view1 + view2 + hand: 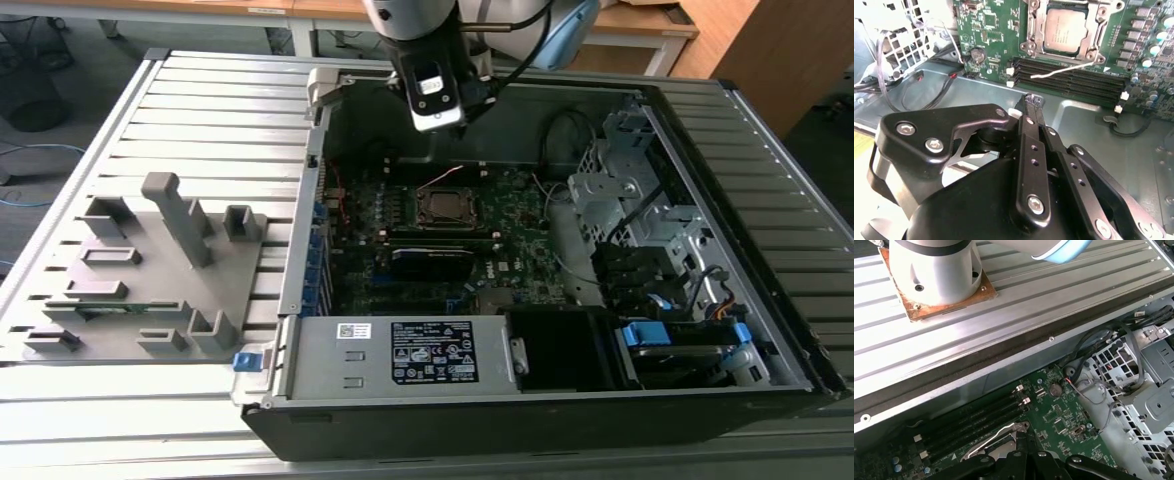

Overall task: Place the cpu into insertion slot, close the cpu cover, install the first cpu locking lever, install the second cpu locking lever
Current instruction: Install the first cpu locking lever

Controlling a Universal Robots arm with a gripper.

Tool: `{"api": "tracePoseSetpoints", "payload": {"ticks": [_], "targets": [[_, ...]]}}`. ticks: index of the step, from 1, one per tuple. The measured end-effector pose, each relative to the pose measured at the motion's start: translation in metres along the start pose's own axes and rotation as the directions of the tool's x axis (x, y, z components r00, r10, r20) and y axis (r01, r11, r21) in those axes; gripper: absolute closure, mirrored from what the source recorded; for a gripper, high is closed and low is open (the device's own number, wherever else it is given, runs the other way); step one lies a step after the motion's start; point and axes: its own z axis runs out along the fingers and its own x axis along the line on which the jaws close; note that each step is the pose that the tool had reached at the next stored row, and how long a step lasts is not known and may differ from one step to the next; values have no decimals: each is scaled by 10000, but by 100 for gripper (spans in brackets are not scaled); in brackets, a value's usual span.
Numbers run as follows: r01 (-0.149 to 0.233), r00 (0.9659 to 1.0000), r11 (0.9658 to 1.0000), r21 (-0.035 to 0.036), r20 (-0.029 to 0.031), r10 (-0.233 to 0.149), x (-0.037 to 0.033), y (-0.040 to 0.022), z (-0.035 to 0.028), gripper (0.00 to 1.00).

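My arm drops in at the upper centre of the exterior view, over the open dark metal computer case (534,430). The black gripper (1033,100) has its jaws together, empty. Mid-frame, the dull silver square cpu (1066,29) sits in the silver-rimmed insertion slot (422,206), framed by the thin silver cpu cover (1040,25).

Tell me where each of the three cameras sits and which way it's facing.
Exterior view: off the arm, looking down into the open computer case; arm and gripper show.
Second wrist view: on the wrist, looking along the gripper at the cpu.
First wrist view: on the wrist, looking over the gripper toward the robot base.
Memory slots appear in both wrist views.
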Motion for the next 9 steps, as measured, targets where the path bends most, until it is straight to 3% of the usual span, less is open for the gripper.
{"api": "tracePoseSetpoints", "payload": {"ticks": [9], "targets": [[-2,10000,10000,-20,9,2,5,-14,10,90]]}}
